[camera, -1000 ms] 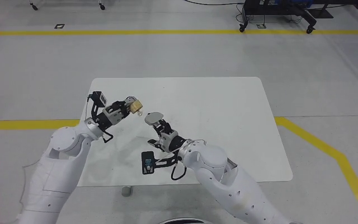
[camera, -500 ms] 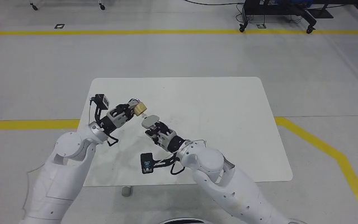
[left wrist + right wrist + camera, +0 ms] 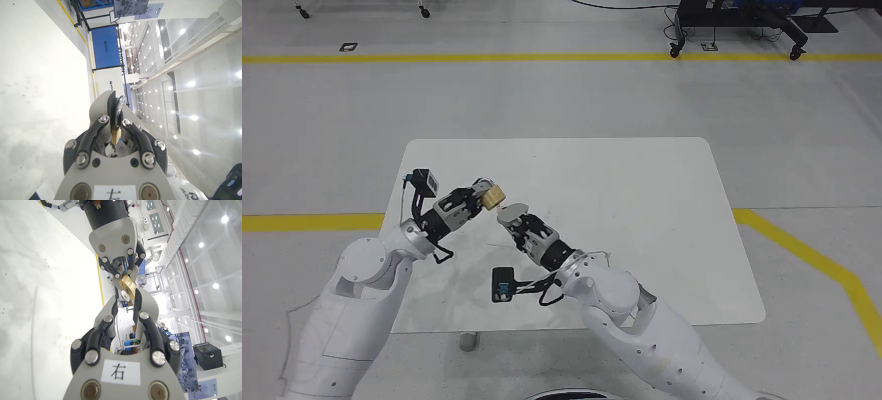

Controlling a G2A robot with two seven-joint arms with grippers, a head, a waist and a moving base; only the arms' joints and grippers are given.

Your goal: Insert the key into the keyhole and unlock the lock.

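Observation:
A small brass padlock (image 3: 494, 193) is held above the table's left part, with my left gripper (image 3: 482, 197) shut on it. The left wrist view shows its silver shackle (image 3: 119, 105) between the pads and brass (image 3: 115, 135) below. From the right wrist view, the padlock (image 3: 128, 285) faces me keyhole side first. A round silver key head (image 3: 125, 294) sits at that face. My right gripper (image 3: 127, 297) is open, its fingertips on either side of the key head, just short of the left gripper (image 3: 122, 275). From above, the right gripper (image 3: 511, 213) almost touches the lock.
The white table (image 3: 642, 200) spreads far to the right of both grippers, and its left edge lies close behind the left arm. Yellow floor tape (image 3: 802, 250) runs past the table's right side.
The left gripper has carried the padlock slightly toward the right gripper. The right gripper has closed the gap and now brackets the key end of the lock.

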